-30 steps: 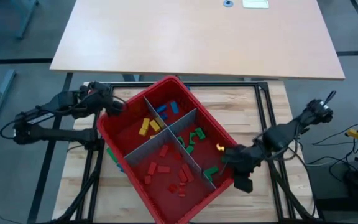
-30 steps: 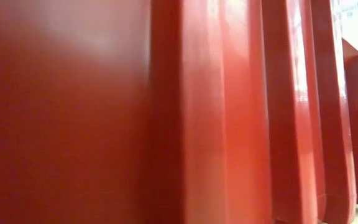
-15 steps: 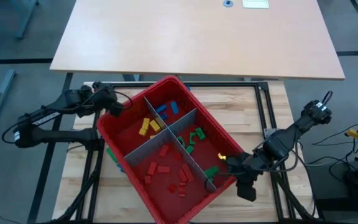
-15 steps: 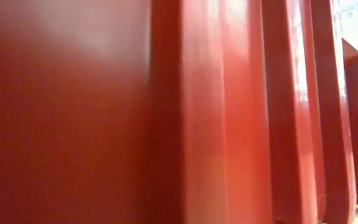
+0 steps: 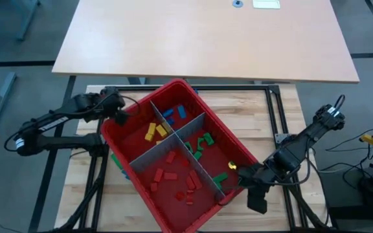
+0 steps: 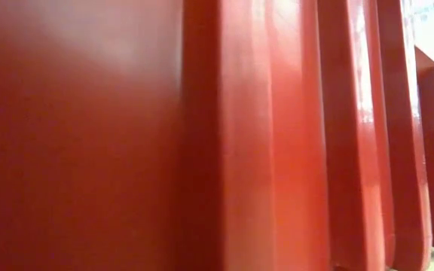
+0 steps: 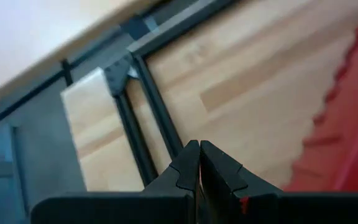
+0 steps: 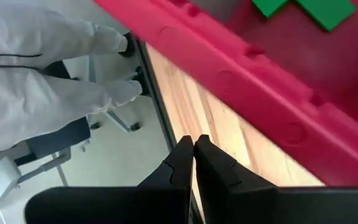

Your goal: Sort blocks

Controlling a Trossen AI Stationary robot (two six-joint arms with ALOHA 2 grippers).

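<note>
The big red bin (image 5: pixel 113 138) stands askew on the wooden table, and grey dividers (image 5: pixel 181 145) split it into four compartments. Blue blocks (image 5: pixel 173 113), yellow blocks (image 5: pixel 154 131), green blocks (image 5: pixel 203 144) and red blocks (image 5: pixel 170 173) lie sorted in them. One small yellow piece (image 5: pixel 232 166) shows by the bin's right rim. My left gripper (image 5: pixel 119 114) is shut beside the bin's left corner, above bare wood (image 7: pixel 199 148). My right gripper (image 5: pixel 243 176) is shut just outside the bin's right rim (image 8: pixel 193 144), with green blocks (image 8: pixel 316 9) beyond that rim.
The bin's ribbed wall (image 6: pixel 202 135) fills the low view. Black frame rails (image 5: pixel 274 123) cross the wooden top. A large pale table (image 5: pixel 206 39) stands beyond the far edge. Cables (image 5: pixel 368 139) lie at the right. White cloth, a person's trouser legs, shows beyond the table.
My right gripper has moved toward the table's near edge along the bin's right wall, staying shut. The small yellow piece by the rim has shifted the same way. The bin and the sorted blocks have stayed where they were.
</note>
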